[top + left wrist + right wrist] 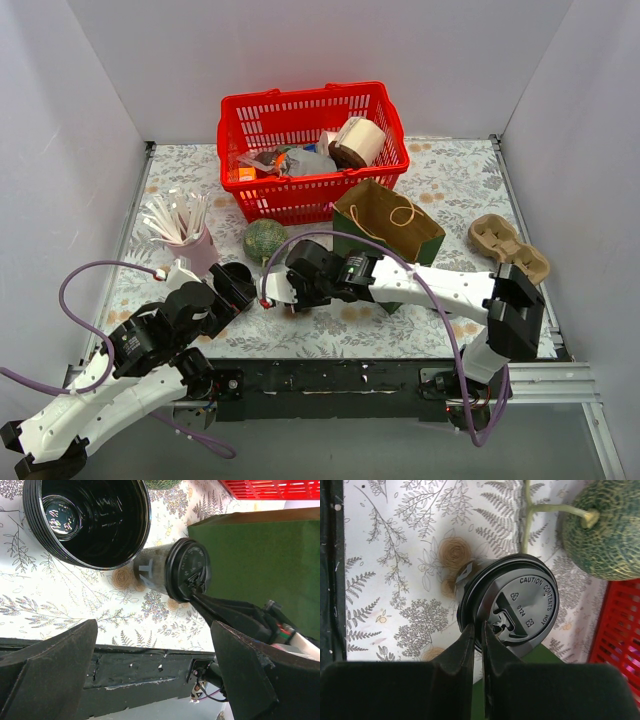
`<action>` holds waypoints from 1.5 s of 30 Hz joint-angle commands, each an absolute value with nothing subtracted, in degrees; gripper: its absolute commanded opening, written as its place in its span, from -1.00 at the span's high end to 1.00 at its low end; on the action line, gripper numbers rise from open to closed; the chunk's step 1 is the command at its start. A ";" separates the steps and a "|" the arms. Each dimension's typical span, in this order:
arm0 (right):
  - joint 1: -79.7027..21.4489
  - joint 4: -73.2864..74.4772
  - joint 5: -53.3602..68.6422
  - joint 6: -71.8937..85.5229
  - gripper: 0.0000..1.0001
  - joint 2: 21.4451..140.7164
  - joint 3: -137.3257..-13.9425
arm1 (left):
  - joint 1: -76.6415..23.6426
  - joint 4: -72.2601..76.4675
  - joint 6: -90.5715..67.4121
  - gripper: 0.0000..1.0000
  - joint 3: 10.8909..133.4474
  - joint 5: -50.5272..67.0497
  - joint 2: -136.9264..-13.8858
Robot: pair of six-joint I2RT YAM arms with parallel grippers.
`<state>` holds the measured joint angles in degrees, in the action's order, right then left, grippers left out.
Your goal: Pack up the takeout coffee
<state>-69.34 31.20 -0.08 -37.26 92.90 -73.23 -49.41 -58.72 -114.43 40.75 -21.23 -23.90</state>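
**A:** Where is the takeout coffee (152, 570)?

**B:** On the flower-printed worktop (450, 170), near its front edge. It sits between the black bowl (125, 535) and the green paper bag (395, 235). Its black lid (520, 605) is on, and the dark body carries a pale label.

**A:** Is it standing straight?

**B:** From the left wrist it looks leaned, with the lid turned toward the bag. I cannot tell whether its base sits flat.

**A:** And the right tool (480, 630)?

**B:** Clenched on the coffee by the rim of the lid. The two fingers are almost together, with the edge of the rim caught in the thin gap between them, close to the sip opening.

**A:** The left tool (154, 627)?

**B:** Released. Its fingers (55, 665) are spread wide, with bare worktop showing between them. It hangs on the near side of the bowl and the cup and touches neither.

**A:** What else is around?

**B:** A netted green melon (264, 239) lies just behind the cup, beside the bowl. The bag stands open with a cord handle across its mouth. Behind it is a red basket (300, 205) holding packaged goods. A pink cup of white sticks (198, 252) stands left of the bowl. A tan cardboard cup tray (508, 248) lies by the right edge, well apart from the coffee.
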 commanded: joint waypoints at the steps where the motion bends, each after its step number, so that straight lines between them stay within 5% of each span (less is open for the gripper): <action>1: -68.99 26.99 -2.63 -37.09 0.97 87.11 -72.08 | -49.39 -59.50 -117.77 -0.96 41.66 -22.68 -24.08; 10: -68.99 27.59 -3.51 -36.13 0.97 82.71 -71.19 | -49.39 -58.89 -117.95 -0.96 41.48 -22.85 -23.91; 34: -68.38 43.15 -20.73 -18.63 0.97 80.85 -107.92 | -49.39 -48.61 -108.37 -0.96 45.35 -22.50 -29.97; 45: -55.99 54.04 -24.70 -17.24 0.97 84.11 -113.56 | -49.39 -47.46 -107.49 -0.96 44.39 -21.97 -30.41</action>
<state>-59.75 49.36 -23.07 -19.51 84.64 -112.36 -49.41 -48.51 -108.77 44.18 -21.61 -31.11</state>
